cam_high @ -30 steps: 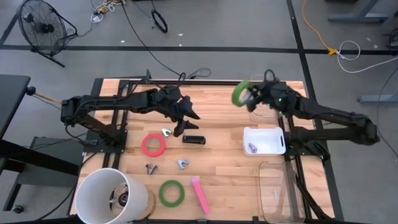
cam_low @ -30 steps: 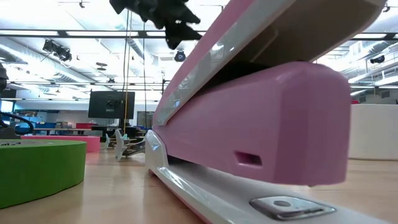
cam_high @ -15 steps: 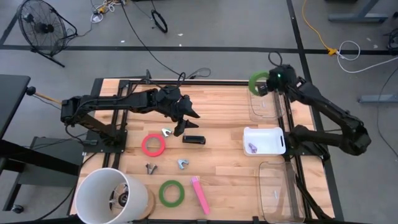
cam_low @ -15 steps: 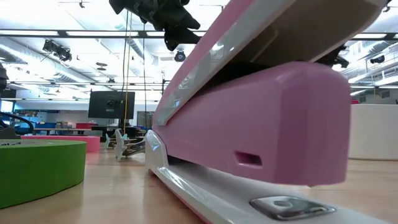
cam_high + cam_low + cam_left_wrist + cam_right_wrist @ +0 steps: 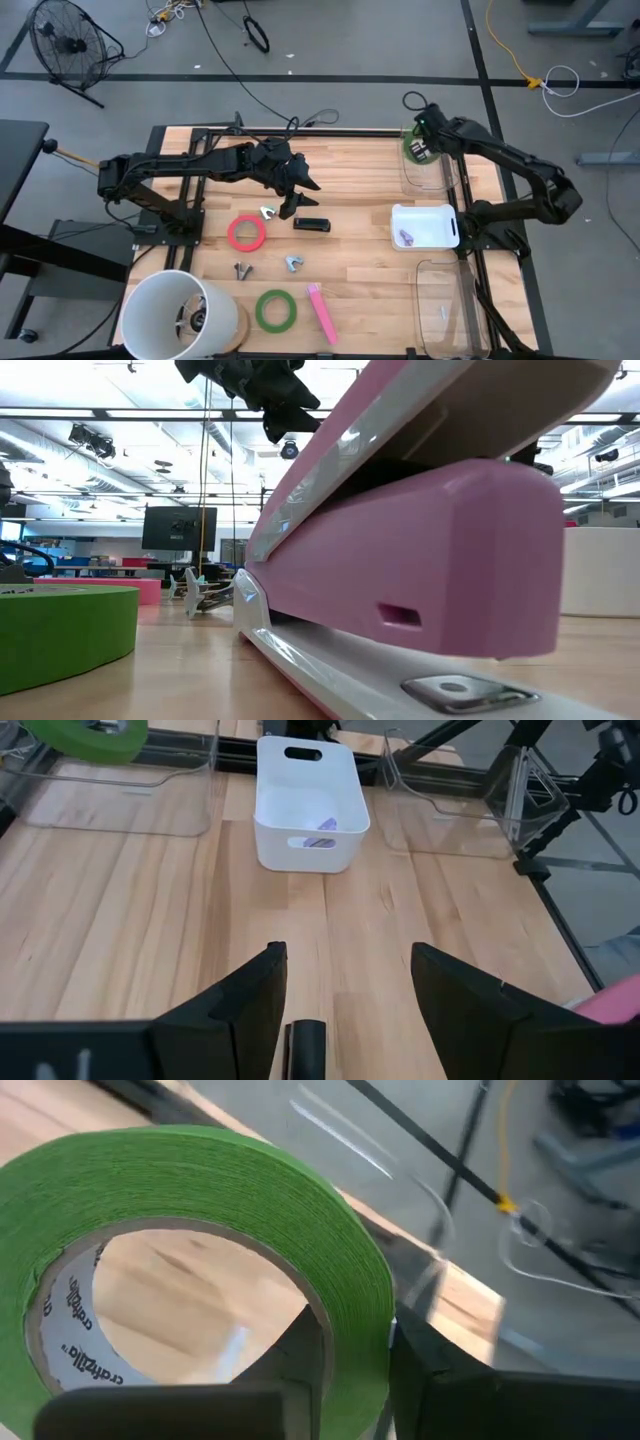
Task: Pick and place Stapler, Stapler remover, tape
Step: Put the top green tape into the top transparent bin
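The left arm is stretched from the desk's left edge toward its middle, and the left gripper (image 5: 297, 190) is held above the surface with its two fingers (image 5: 245, 1005) spread apart and nothing between them. The right arm is bent back toward the far right corner, where the right gripper (image 5: 420, 148) is closed on a green tape roll (image 5: 200, 1200), one finger passed through the centre hole.

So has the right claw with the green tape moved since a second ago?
Yes. In the high view the right claw, shut on the green tape, has shifted right, now over the clear bin beyond the white basket.
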You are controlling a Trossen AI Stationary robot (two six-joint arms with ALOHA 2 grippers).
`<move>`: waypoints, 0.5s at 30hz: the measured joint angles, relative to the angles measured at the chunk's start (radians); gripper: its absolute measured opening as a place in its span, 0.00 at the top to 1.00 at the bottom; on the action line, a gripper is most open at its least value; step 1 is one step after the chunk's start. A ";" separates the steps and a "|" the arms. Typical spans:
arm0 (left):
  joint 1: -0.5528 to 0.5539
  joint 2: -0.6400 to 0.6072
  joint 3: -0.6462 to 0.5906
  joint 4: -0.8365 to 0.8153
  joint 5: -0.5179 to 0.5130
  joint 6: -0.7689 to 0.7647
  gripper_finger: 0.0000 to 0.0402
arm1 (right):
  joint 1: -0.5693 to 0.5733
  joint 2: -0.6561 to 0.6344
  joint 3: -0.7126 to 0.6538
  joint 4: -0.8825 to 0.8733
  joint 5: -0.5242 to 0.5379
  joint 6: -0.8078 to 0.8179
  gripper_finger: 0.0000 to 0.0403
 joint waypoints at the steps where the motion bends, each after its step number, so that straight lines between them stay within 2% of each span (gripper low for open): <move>1: 0.000 0.000 0.000 0.000 0.000 0.000 0.45 | 0.004 0.013 0.000 -0.011 0.016 -0.003 0.85; 8: 0.000 0.000 0.000 -0.012 0.000 0.001 0.45 | 0.024 0.063 0.000 -0.055 0.095 -0.006 0.85; 15: 0.000 0.000 0.000 -0.019 0.000 0.001 0.45 | 0.025 0.068 0.000 -0.073 0.103 -0.024 0.85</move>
